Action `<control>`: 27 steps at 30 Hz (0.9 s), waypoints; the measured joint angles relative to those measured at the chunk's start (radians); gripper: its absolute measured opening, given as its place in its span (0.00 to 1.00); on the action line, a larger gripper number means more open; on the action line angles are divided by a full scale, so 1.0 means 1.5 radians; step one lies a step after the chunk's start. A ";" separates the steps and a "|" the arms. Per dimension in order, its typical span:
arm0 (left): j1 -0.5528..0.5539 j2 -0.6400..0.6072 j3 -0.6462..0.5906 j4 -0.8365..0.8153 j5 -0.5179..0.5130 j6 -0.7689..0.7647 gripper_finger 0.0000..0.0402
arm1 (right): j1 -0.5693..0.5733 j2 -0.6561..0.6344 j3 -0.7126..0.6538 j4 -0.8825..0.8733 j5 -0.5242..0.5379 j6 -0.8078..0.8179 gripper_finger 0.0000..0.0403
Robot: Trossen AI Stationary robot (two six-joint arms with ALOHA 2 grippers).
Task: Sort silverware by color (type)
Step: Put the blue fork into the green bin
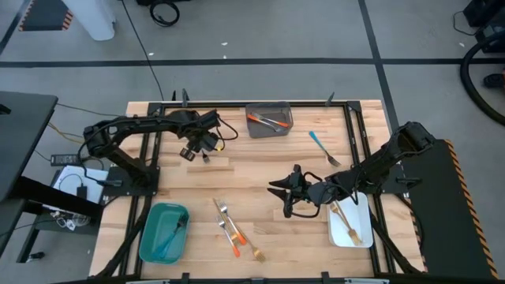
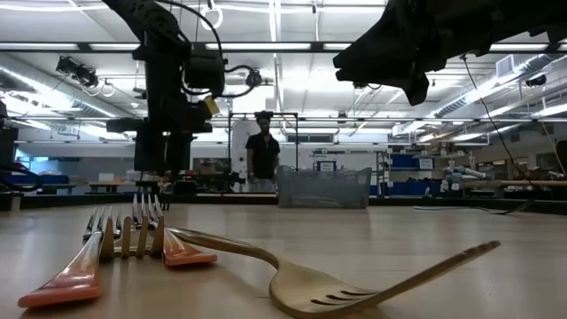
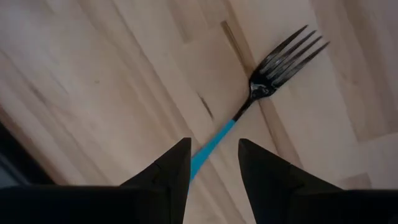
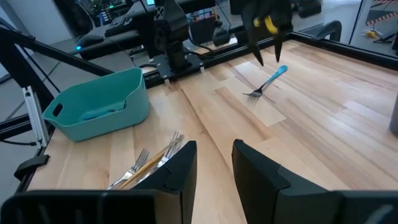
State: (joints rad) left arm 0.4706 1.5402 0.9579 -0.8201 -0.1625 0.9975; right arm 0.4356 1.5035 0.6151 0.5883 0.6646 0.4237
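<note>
- Wooden table (image 1: 260,170) sits in a big room with a grey floor.
- Far behind the table, in the low view, a person (image 2: 263,151) stands.
- Left gripper (image 1: 196,150) hangs over the far left part of the table. Its two fingers (image 3: 171,171) are apart.
- One blue fork (image 3: 273,74) lies flat on the wood right under it. The blue handle shows in the gap between the fingers. I cannot tell if they touch it.
- Right gripper (image 1: 288,193) is near the middle of the table, up off the wood. Its fingers (image 4: 180,165) are apart too, with nothing in them.
- Another blue fork (image 1: 323,148) lies alone on the far right part of the table.
- Some orange and gold pieces (image 1: 234,229) lie close together near the front edge, between the teal bin and the white bin.
- Teal bin (image 1: 150,237) is at the front left, with blue pieces in it.
- White bin (image 1: 338,233) is at the front right, with gold pieces in it.
- Grey bin (image 1: 256,130) is at the far edge, with orange pieces in it.
</note>
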 joint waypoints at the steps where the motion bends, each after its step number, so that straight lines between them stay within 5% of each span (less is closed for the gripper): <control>1: 0.000 0.010 0.000 -0.002 -0.001 -0.015 0.35 | 0.000 0.000 0.000 0.001 0.000 0.000 0.27; 27: -0.016 0.109 0.000 -0.014 -0.043 -0.028 0.35 | -0.003 0.000 0.000 0.009 0.000 -0.005 0.27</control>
State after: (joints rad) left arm 0.4459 1.7031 0.9581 -0.8418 -0.2272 0.9548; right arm 0.4313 1.5036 0.6151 0.6018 0.6640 0.4164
